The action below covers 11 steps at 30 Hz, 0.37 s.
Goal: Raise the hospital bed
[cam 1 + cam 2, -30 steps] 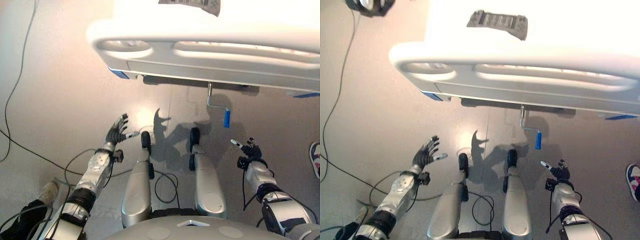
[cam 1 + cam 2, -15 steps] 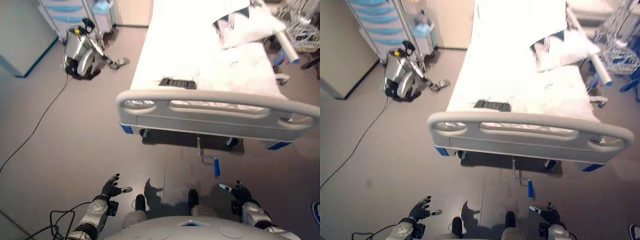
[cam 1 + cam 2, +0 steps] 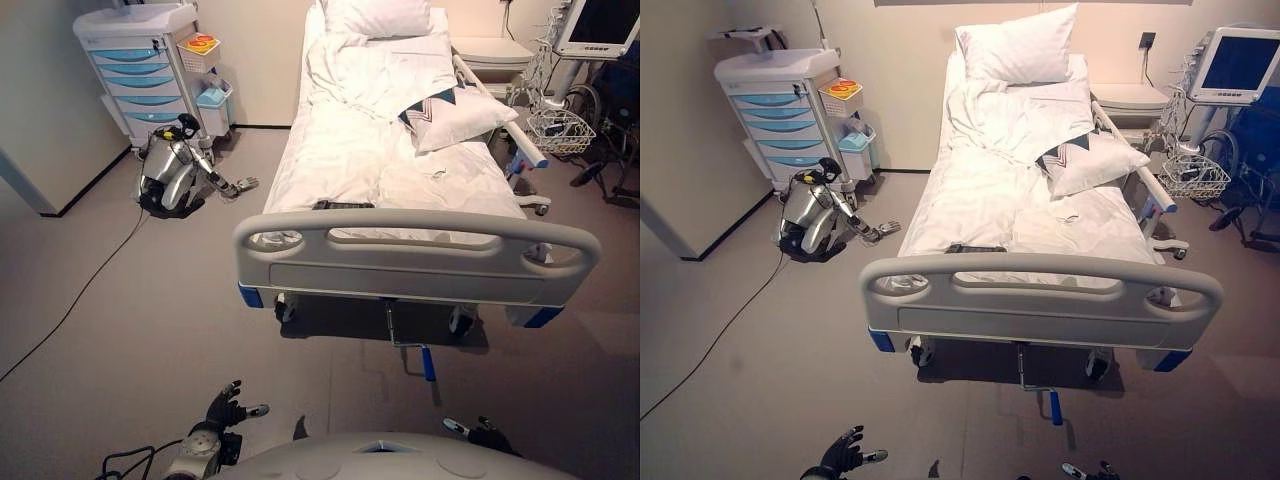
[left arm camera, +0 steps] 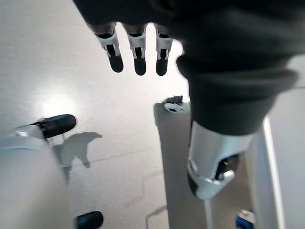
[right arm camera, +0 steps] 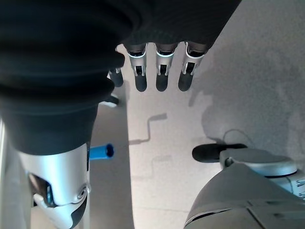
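The hospital bed [image 3: 400,170] stands ahead with white sheets and a grey footboard [image 3: 415,260] facing me. Under the footboard hangs a metal crank with a blue handle [image 3: 428,362], which the right wrist view catches from the side [image 5: 101,151]. My left hand [image 3: 228,410] is low at the bottom left, well short of the bed, with straight fingers [image 4: 138,52] and nothing in it. My right hand [image 3: 480,432] is low at the bottom right, just this side of the crank and apart from it, its fingers [image 5: 162,71] straight and empty.
A white drawer cart [image 3: 140,60] stands by the far left wall, with a small silver robot [image 3: 172,175] folded on the floor beside it. A monitor [image 3: 1240,60] and a wire basket [image 3: 558,128] stand right of the bed. A black remote [image 3: 340,205] lies on the sheet.
The camera has swung up from the floor to take in the whole bed and room. Both hands stay open and low, now at the bottom edge.
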Motion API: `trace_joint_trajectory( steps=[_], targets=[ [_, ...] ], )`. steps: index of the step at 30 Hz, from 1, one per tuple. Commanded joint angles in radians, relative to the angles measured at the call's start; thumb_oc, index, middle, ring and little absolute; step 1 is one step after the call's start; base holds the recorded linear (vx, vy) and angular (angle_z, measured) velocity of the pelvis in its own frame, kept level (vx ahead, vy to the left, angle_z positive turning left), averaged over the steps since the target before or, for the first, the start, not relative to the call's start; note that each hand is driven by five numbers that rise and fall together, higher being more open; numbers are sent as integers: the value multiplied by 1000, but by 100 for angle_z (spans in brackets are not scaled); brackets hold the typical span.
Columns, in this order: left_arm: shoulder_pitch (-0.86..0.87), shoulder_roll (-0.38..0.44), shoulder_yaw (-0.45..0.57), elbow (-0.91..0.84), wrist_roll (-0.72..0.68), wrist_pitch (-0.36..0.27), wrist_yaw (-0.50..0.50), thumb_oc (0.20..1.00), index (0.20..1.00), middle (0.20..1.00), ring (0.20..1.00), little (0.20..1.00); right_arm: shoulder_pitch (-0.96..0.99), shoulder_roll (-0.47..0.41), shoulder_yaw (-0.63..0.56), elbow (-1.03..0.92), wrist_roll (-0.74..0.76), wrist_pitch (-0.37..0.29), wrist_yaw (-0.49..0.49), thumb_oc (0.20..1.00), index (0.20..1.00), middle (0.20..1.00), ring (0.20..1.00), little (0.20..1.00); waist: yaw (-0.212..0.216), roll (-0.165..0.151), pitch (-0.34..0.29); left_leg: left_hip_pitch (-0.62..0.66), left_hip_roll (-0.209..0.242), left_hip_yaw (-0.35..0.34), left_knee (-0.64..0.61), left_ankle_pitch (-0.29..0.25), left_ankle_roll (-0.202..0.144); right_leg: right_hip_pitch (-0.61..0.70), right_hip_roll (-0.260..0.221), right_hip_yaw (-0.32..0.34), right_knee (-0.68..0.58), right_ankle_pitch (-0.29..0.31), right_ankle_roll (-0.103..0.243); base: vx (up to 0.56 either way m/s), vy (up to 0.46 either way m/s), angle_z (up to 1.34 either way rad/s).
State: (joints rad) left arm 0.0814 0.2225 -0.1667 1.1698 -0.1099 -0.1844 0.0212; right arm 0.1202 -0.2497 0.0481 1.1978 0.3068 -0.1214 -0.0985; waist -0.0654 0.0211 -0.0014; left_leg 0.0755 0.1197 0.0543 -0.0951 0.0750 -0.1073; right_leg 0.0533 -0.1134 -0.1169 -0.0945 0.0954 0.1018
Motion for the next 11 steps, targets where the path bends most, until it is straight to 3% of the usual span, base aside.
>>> trace_joint_trajectory(
  steps=[1,11],
  targets=[
    [-76,-1,43,16,15,-17,12,1000,1000,1000,1000,1000,-101,16,-15,31,27,-5,-3,1000,1000,1000,1000,1000,-1,-43,60,64,-67,13,26,-72,38,37,-22,-1,38,-40,68,0,0,0],
    [-73,-5,8,-9,35,-23,7,1000,1000,1000,1000,1000,-109,16,8,-2,16,-15,-3,1000,1000,1000,1000,1000,1,-49,59,64,-68,15,18,-72,40,41,-24,-2,26,-33,70,0,0,0]
  ],
)
